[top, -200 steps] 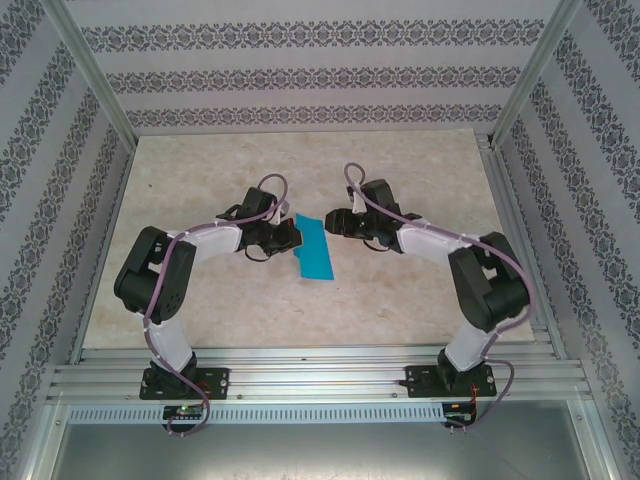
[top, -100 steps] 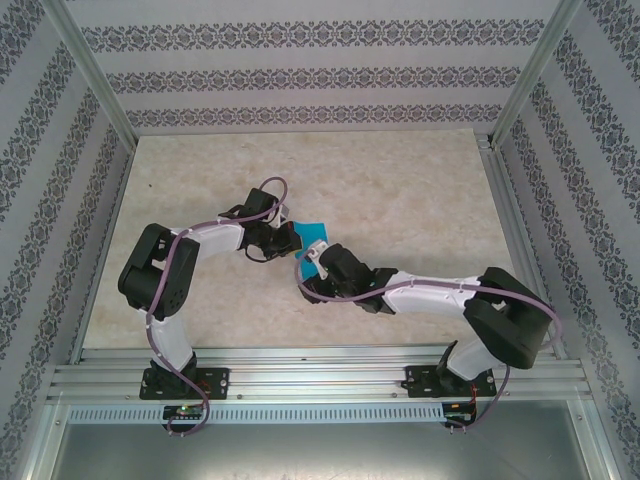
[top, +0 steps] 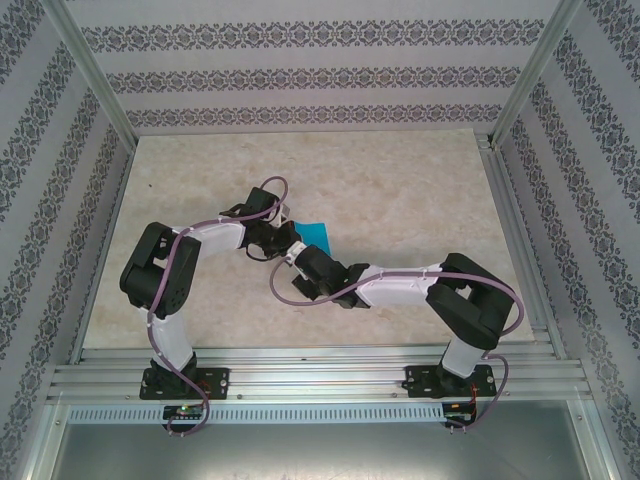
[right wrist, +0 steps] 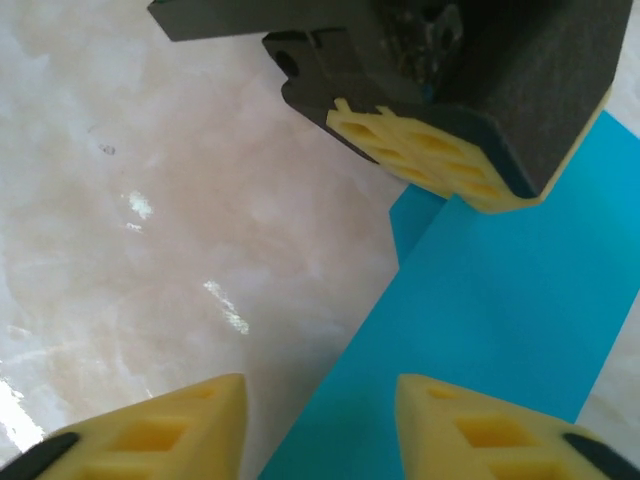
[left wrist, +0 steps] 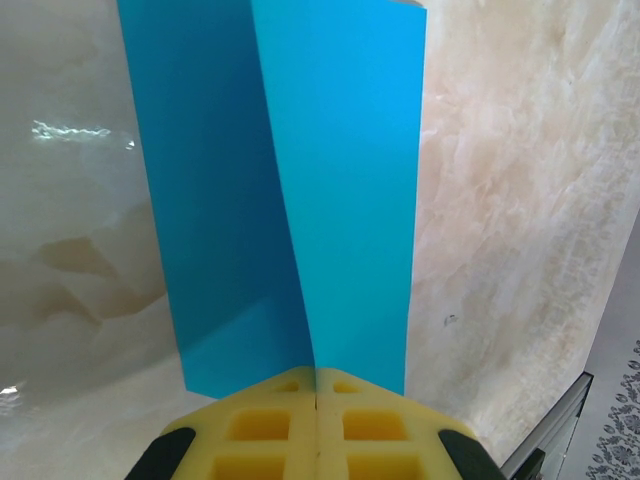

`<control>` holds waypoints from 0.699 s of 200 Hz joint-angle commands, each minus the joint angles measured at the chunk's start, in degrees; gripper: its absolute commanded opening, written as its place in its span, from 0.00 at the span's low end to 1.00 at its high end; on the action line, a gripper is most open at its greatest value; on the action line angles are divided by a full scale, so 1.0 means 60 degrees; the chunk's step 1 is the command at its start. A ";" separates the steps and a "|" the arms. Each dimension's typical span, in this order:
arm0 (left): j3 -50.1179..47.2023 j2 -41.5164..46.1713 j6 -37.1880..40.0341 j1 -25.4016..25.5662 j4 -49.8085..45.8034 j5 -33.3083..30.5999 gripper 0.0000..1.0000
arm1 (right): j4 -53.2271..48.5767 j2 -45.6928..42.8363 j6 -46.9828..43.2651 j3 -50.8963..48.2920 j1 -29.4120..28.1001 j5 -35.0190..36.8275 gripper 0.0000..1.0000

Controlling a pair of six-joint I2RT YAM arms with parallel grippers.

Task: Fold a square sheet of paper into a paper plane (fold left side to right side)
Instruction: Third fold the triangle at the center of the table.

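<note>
Up close, the left hand (left wrist: 316, 400) is pressed fully shut on the near edge of the thin teal-blue square sheet of paper (left wrist: 340, 200), its two yellow pads meeting right where a crease reaches that edge. From the left wrist camera the crease runs away from the pads and splits the paper into two long panels, the left one darker in shade and the right one brighter. The paper lies near the middle of the pale marbled desk (top: 420, 180), and from above a strip of it (top: 317, 233) shows just beside the two wrists. The right hand (right wrist: 320, 420) reaches across from the right side with its yellow fingers spread wide and gripping nothing. One fingertip (right wrist: 170, 425) hangs over bare desk and the other (right wrist: 480, 425) over the paper (right wrist: 500, 320), whose long edge passes between them. Just ahead, the left hand (right wrist: 440, 150) pinches the paper's far end. Whether the right fingers touch the paper cannot be told.
</note>
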State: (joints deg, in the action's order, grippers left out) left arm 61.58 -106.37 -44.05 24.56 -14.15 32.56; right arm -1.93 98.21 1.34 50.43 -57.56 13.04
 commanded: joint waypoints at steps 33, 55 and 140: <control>0.0447 -0.0154 0.0252 0.0071 -0.0409 0.0052 0.05 | -0.0725 -0.0261 -0.0327 0.0293 -0.0089 -0.0094 0.00; 0.0764 -0.0007 0.0748 -0.0020 -0.0973 -0.0062 0.25 | -0.0741 -0.0351 -0.0322 0.0310 0.0033 -0.0647 0.00; 0.2050 0.0209 0.2157 -0.0587 -0.2606 -0.0373 0.34 | -0.0820 -0.0438 -0.0153 0.0422 0.0653 -0.1990 0.00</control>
State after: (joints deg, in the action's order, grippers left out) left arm 71.00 -105.06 -34.89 21.23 -26.59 30.52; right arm -6.94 97.41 0.01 51.64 -54.52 3.92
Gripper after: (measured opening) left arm 0.376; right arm 0.042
